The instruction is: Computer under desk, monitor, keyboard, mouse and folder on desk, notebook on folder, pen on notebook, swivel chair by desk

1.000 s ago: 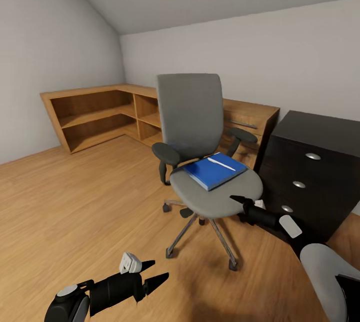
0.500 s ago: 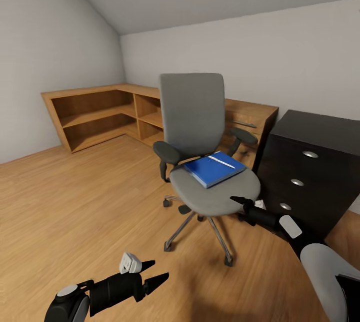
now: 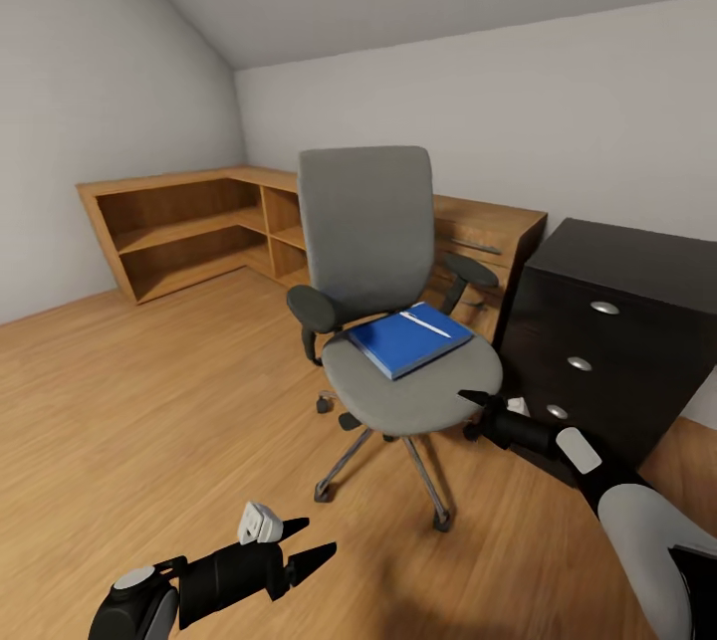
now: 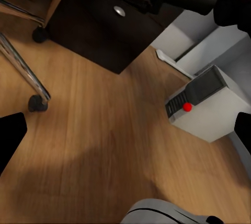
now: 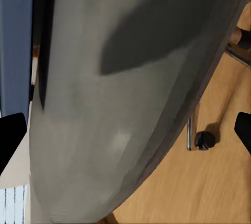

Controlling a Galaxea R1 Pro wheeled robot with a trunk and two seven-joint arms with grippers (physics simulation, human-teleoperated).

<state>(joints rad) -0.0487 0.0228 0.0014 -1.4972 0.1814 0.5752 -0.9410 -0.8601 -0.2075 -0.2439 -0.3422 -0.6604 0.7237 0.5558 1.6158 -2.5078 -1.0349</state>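
A: What's the swivel chair (image 3: pixel 393 321) like?

B: Grey woven upholstery, a tall squared back, black armrests and a metal star base on castors, standing on the light wood plank floor (image 3: pixel 149 401). On its seat lies the folder (image 3: pixel 410 338), flat, bright blue, rectangular, and on the folder a thin white pen (image 3: pixel 425 323).

A: And around the chair?

B: Just beside it, on the side away from the wooden shelving (image 3: pixel 189 227), is the dark three-drawer unit (image 3: pixel 588 351) with round silver knobs, its black tabletop smooth and matte. The left wrist view shows the computer (image 4: pixel 212 104), a light grey box with a red light, on the floor past that unit.

A: The hands?

B: The left hand (image 3: pixel 309 540), black and tapered, is spread and holds nothing, low over the floor in front of the chair. The right hand (image 3: pixel 474 401) sits at the seat's front edge, fingers apart, nothing between them.

A: Changed since a second ago?

B: The robot has shifted slightly to the right, chair, folder and pen staying put; both hands are held as they were.
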